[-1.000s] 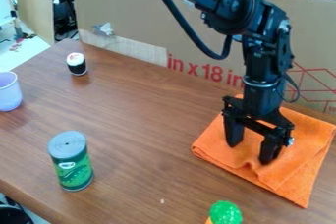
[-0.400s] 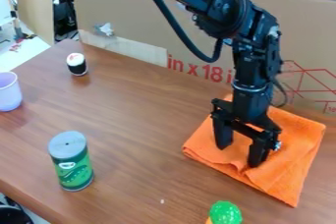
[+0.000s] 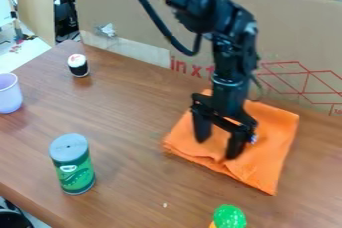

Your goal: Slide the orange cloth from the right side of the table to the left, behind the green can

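2-fingered gripper [image 3: 218,148] downward, spread apart.

You are facing an open lane of tabletop [image 3: 133,117] running between the green can [image 3: 72,169] and the orange cloth [image 3: 270,127]. Cardboard [image 3: 140,17] is blocking the far side; the cup [image 3: 9,94] and green-topped object [image 3: 229,217] are at the left and bottom edges of the view.

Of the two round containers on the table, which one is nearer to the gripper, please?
The green can with the grey top. The pale purple cup is farther from the gripper, at the left edge of the view.
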Controlling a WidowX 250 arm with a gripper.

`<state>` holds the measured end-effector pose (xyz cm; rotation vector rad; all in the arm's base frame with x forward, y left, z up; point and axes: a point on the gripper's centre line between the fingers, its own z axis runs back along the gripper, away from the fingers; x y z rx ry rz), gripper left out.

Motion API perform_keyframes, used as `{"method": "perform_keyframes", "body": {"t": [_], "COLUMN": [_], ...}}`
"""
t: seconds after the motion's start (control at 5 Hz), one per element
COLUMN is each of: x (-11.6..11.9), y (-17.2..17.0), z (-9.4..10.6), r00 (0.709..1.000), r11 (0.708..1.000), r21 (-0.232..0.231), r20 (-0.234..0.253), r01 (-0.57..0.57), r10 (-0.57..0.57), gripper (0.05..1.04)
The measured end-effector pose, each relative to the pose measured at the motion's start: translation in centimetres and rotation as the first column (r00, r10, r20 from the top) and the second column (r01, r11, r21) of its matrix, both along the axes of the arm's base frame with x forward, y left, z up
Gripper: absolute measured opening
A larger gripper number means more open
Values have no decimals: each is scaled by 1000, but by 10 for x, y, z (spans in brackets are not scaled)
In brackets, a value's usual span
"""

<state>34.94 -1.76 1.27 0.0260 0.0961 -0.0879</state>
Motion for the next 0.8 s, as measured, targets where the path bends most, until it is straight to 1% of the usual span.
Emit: {"method": "perform_keyframes", "body": {"t": [0.2,0.4,0.6,0.8], "x": [0,-7,-21,-36], "y": [39,83,118,147], "z": [-2,-3,0,1], "r00": [997,990,984,977], "r11": [997,990,987,991], "r21": [18,29,70,62], "r20": [-13,-26,-100,-170], "r01": [-73,-138,-144,-118], "r10": [73,139,150,127], "gripper": [1000,1000,1001,1001]}}
